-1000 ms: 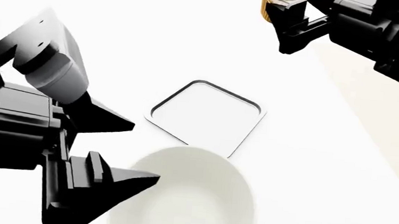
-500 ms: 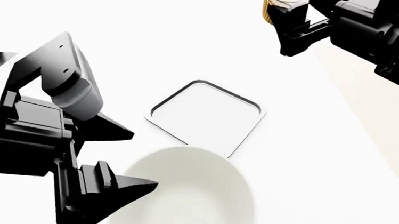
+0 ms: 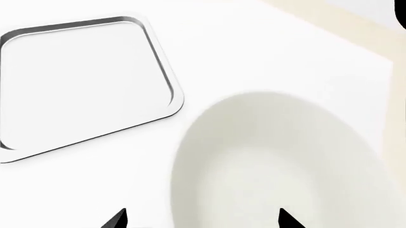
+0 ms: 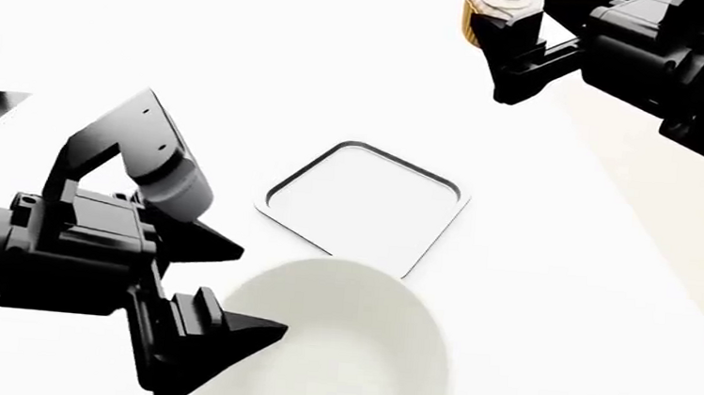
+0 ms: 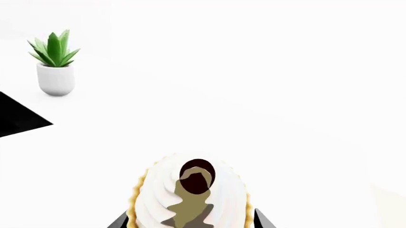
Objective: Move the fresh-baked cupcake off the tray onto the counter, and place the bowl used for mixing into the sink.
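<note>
The desk [image 4: 595,302], a glossy white surface, carries everything in view. The bowl [image 4: 334,347] stands at its near edge, just beside the tray [image 4: 365,203] and apparently apart from it, though the gap is slim in the head view. The tray lies bare — the cupcake is already off it. The left gripper [image 4: 238,288] is set side-on to the bowl with its jaws released and spread, one tip over the rim and one outside it, a placement that suits pinching the wall for the carry to the sink, which is not clearly in view. The right gripper [image 4: 506,30] is at the far side of the desk, well apart from the tray, its jaws clenched on the cupcake [image 5: 190,194] at the wrapper, which spares the frosting. Whether the cupcake's base touches the desk cannot be told — the wrist view crops it. A potted plant [image 5: 55,64] stands farther back.
</note>
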Tool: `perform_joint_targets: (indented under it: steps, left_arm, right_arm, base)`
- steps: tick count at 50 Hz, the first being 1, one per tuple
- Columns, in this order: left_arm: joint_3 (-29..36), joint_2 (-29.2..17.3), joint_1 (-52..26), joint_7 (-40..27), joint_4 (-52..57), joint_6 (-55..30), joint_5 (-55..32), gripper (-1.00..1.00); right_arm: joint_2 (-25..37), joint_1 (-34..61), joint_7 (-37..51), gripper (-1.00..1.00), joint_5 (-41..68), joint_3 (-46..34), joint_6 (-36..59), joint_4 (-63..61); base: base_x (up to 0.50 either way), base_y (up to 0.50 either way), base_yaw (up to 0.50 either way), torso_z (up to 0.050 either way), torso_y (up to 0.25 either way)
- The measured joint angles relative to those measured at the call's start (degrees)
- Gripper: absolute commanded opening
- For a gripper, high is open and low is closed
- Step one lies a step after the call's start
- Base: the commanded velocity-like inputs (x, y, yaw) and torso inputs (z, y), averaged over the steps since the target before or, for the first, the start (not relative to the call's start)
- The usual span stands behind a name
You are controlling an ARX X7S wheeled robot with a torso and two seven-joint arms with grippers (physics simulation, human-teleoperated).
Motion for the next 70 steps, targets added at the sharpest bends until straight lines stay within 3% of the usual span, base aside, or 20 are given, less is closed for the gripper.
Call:
perform_joint_targets:
  steps: [48,49,70]
  left_arm:
    - [0.66,-1.04,5.85,3.54,-0.43,2.42,6.43,1.00]
    - [0.58,-1.02,5.89,3.77,-0.33,2.45,6.67,-1.00]
    - [0.29,-0.23,5.64,8.60,1.78,0.54,11.23,-1.00]
  right_arm:
    - [0.28,-0.34,0.18,-1.00,0.24,-0.31,-0.17,-0.35]
    - [0.27,-0.33,0.17,-1.00,0.22,-0.33,-0.19,-0.33]
    - [0.39,-0.46,0.22,-1.00,0.17,-0.41,-0.53,-0.44]
  base:
    - [0.00,0.00,0.00,0.000,0.000]
    - [0.00,0.00,0.00,0.000,0.000]
    - [0.00,0.00,0.00,0.000,0.000]
